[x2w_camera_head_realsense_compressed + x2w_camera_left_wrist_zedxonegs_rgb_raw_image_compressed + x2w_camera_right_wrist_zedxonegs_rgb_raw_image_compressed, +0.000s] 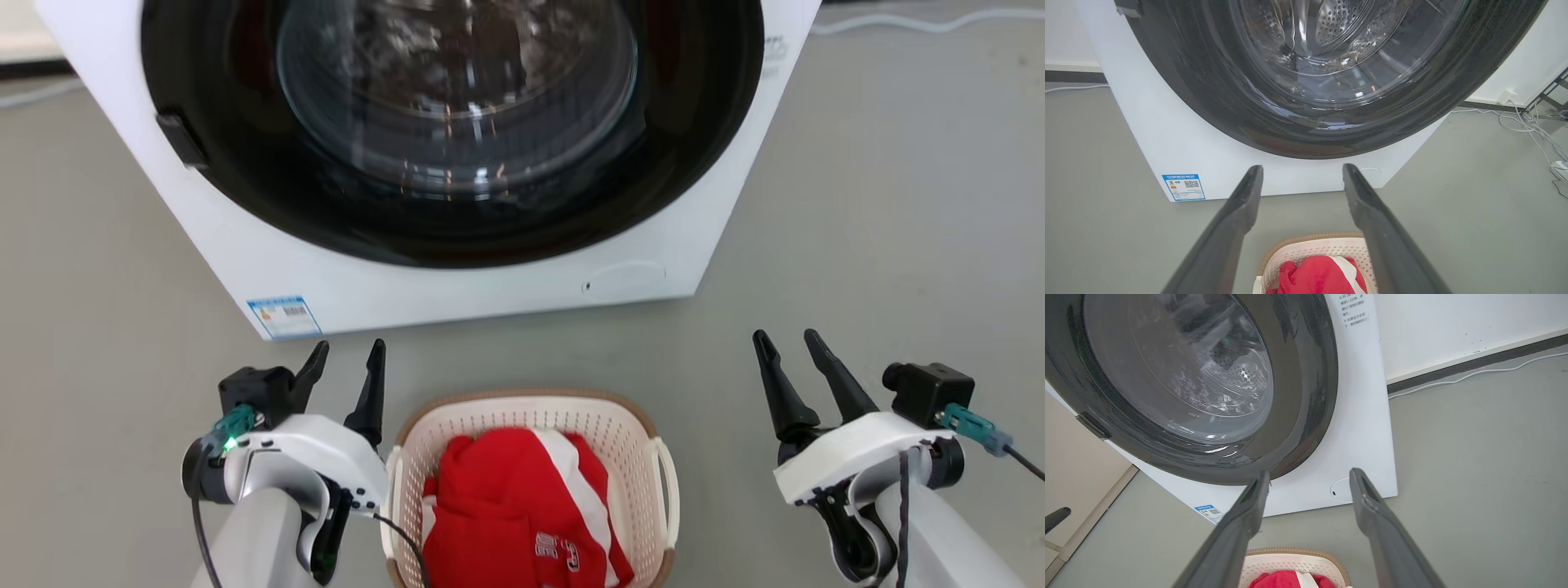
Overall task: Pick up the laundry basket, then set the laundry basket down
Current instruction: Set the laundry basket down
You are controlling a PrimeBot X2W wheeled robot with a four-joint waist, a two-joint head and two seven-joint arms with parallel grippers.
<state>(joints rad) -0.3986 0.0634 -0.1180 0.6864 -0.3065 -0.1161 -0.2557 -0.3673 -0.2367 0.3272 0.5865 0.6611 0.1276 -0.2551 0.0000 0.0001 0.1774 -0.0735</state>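
The cream-white perforated plastic laundry basket with a brown woven-look rim (522, 398) is seen on the grey floor (857, 245) before the white front-loading washer (490, 302), holding a red-and-white garment (506, 498). The left end effector (349, 349) and right end effector (784, 336) are held parted and empty, pointed toward the washer. The basket lies between them with its white loop handles (671, 490) facing left and right; the left end effector is just beside its handle, the right well apart, so an inward reach from each side is judged necessary.

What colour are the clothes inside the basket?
The clothes in the laundry basket are red with a white stripe, clearest in the head view.
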